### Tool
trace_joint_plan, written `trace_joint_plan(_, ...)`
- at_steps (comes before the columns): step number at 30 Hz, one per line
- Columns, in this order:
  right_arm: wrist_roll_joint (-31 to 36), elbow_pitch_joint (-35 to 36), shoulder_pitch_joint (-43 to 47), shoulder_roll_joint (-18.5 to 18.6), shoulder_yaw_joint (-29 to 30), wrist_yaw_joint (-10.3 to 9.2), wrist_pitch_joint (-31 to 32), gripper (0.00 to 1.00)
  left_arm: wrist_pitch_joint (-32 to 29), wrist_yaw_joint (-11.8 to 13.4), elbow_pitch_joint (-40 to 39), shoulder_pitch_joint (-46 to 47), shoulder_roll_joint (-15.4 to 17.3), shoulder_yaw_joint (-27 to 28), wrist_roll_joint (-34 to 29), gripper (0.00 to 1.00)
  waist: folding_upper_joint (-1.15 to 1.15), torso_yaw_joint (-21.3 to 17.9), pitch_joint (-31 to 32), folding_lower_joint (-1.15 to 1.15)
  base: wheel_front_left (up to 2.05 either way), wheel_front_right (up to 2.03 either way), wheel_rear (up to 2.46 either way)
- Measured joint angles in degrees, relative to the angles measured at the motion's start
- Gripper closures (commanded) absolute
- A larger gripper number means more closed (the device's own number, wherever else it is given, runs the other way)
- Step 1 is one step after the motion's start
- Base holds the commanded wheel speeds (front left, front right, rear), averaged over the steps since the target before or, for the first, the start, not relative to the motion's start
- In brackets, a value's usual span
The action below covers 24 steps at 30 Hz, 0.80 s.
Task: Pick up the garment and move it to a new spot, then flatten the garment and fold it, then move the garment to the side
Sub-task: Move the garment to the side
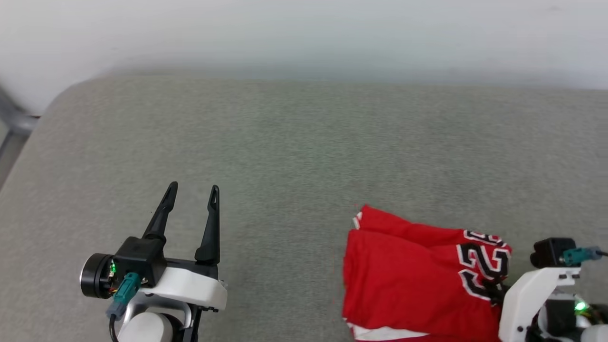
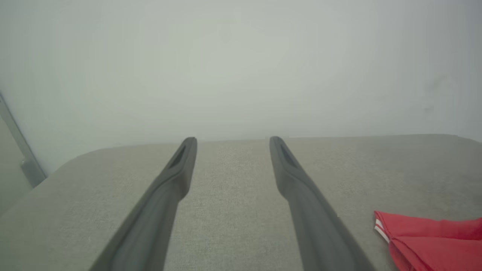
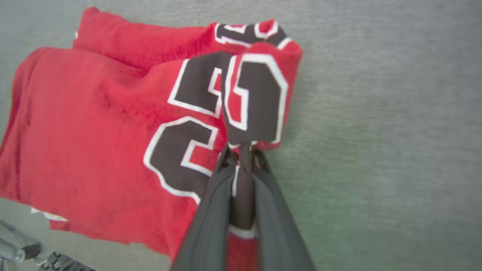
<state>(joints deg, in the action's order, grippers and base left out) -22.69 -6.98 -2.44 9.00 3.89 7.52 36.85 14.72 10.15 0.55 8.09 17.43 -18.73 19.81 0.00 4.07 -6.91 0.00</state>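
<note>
Worktop [image 1: 285, 142]: grey fabric, meeting pale wall [image 1: 304, 28]
Garment [image 1: 403, 275]: lying folded at right
Left jaws: hanging open
Right jaws: pinching garment

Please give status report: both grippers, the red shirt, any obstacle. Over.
Left gripper open above grey cushion. Right gripper shut on garment fold at the number. Garment folded on cushion. No obstacle seen.

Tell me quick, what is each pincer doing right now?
Left pincer: open, holding nothing.
Right pincer: closed, pinching a fold of the red jersey T-shirt.
</note>
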Motion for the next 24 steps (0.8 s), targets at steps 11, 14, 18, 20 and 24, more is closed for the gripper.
trace_joint_plan(11,6.58,-3.64,-6.59,5.35,2.38,0.0,-4.56,1.0,-0.19,-0.08,-2.48,1.59,0.47,-0.24,-0.43,0.0,0.0,-11.06,-2.4,0.0,0.0,0.0,0.0)
trace_joint_plan(14,7.71,-5.5,-9.86,6.13,2.98,-0.01,-6.0,1.0,-0.43,-0.04,-3.5,2.91,0.97,-0.07,-0.69,0.0,0.0,-13.96,-4.19,0.0,0.0,0.0,0.0)
trace_joint_plan(18,10.15,-7.6,-15.31,7.79,5.19,0.01,-9.46,1.0,-1.11,-0.36,-4.92,5.13,2.14,-0.02,-1.54,0.0,0.0,-16.7,-7.9,0.01,0.0,0.0,0.0)
trace_joint_plan(20,11.16,-8.92,-18.7,8.99,6.83,0.01,-10.68,1.0,-1.8,-0.54,-5.49,6.36,2.57,0.25,-1.56,0.0,0.0,-17.8,-9.96,0.01,0.0,0.0,0.0)
trace_joint_plan(24,13.43,-12.24,-24.03,10.66,11.41,0.01,-13.81,1.0,-2.67,-0.81,-6.79,9.34,3.96,0.43,-2.53,0.0,0.0,-19.23,-14.24,0.01,0.0,0.0,0.0)
